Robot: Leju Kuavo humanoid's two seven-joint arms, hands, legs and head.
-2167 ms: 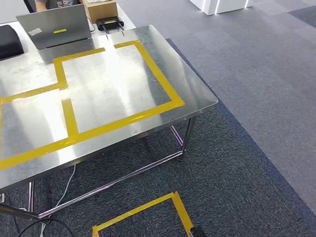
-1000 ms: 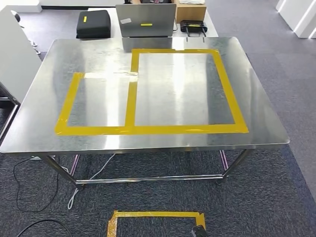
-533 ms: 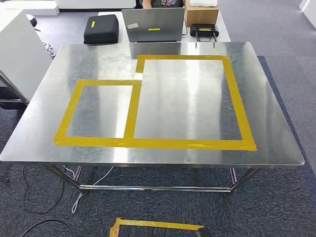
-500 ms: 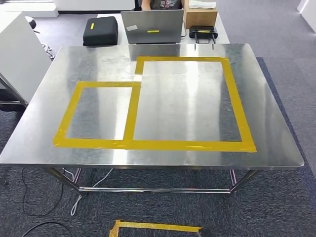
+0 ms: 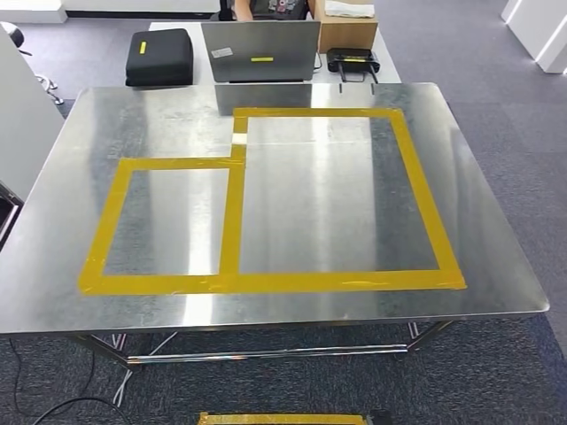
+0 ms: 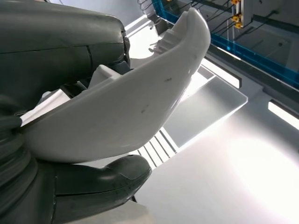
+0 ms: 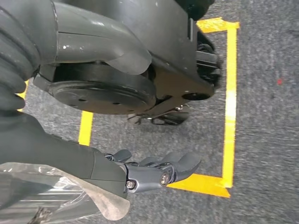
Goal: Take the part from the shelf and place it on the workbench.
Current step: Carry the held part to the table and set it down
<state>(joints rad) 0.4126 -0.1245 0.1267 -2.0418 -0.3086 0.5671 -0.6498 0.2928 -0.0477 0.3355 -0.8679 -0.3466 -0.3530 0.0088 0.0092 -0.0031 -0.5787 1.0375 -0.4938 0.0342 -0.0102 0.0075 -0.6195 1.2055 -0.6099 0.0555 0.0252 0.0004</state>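
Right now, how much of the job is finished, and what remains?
Done: the white part is off the shelf, held by the left hand. In hand: the robot faces the steel workbench. Left: setting the part on the workbench. The right hand holds nothing.

I'm looking down from the head at the workbench; the left wrist camera is sitting close behind its hand, the right one facing the carpet with yellow tape.

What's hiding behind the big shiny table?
Behind the steel workbench sit a grey laptop, a black case, a cardboard box and a black device. The laptop covers most of a person there.
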